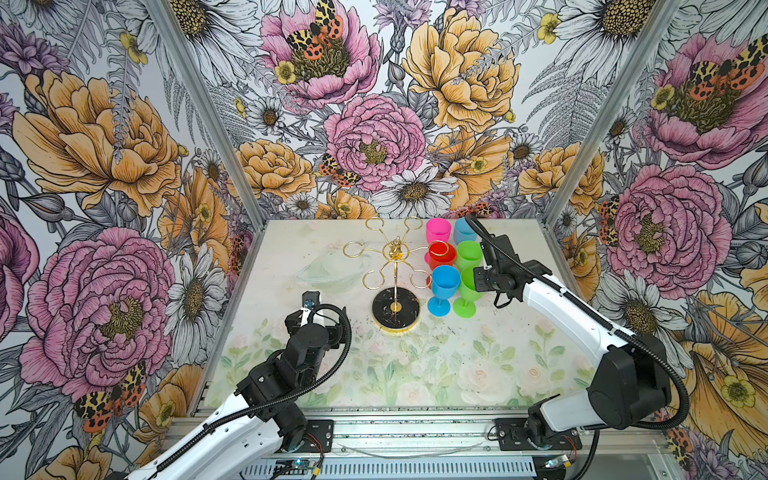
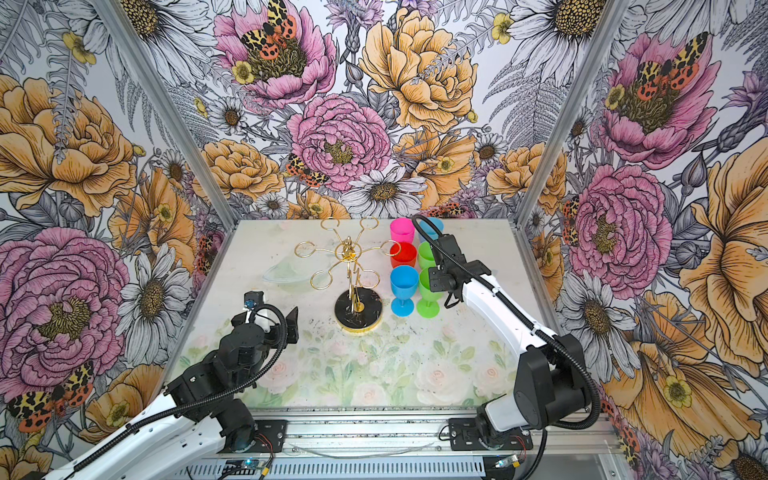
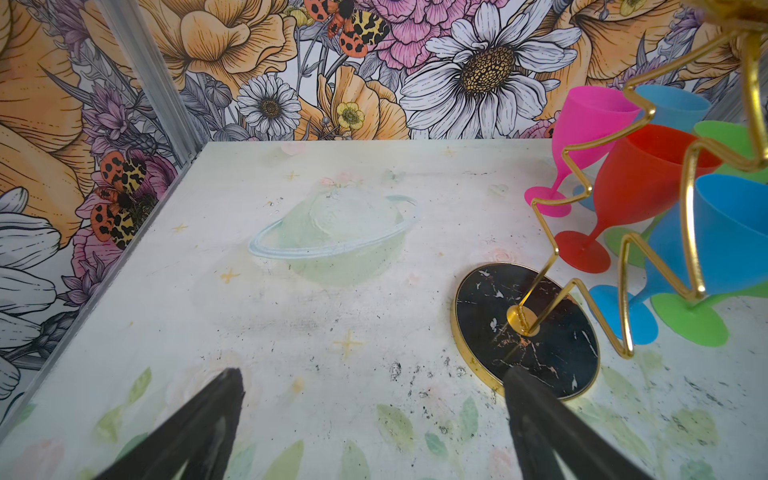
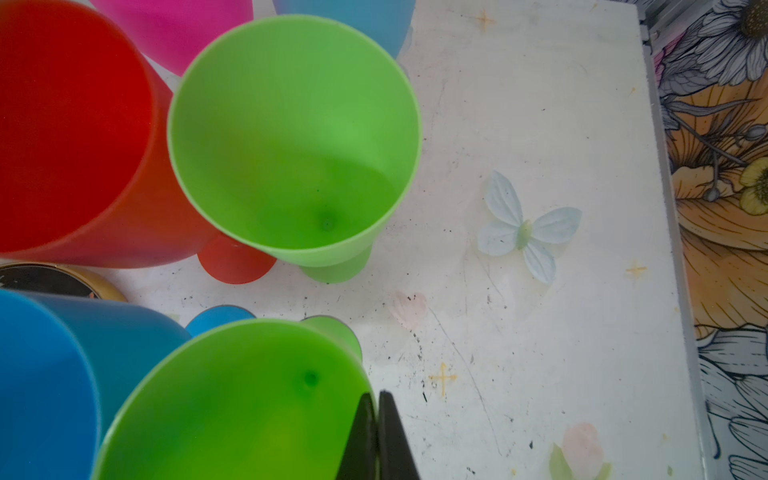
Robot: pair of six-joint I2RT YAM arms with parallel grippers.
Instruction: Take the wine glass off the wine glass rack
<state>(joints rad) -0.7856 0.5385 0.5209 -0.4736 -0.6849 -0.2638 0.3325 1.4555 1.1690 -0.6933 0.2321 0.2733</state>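
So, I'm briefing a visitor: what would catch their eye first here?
Six bright plastic wine glasses in pink, blue, red and green stand clustered right of the thin gold wire wine glass rack, whose hooks are all empty. The right gripper pinches the nearest green glass by its rim, and loud floral wallpaper surrounds everything.

Left tool (image 3: 372, 374) spread wide, right tool (image 4: 377, 419) pinched shut, right arm (image 1: 552, 299) stretched forward

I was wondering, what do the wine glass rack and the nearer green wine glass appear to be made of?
The wine glass rack: likely metal wire, shiny gold finish, bright glints; base looks like black marble, white veins. The nearer green wine glass: probably plastic, opaque, matte, uniform colour.
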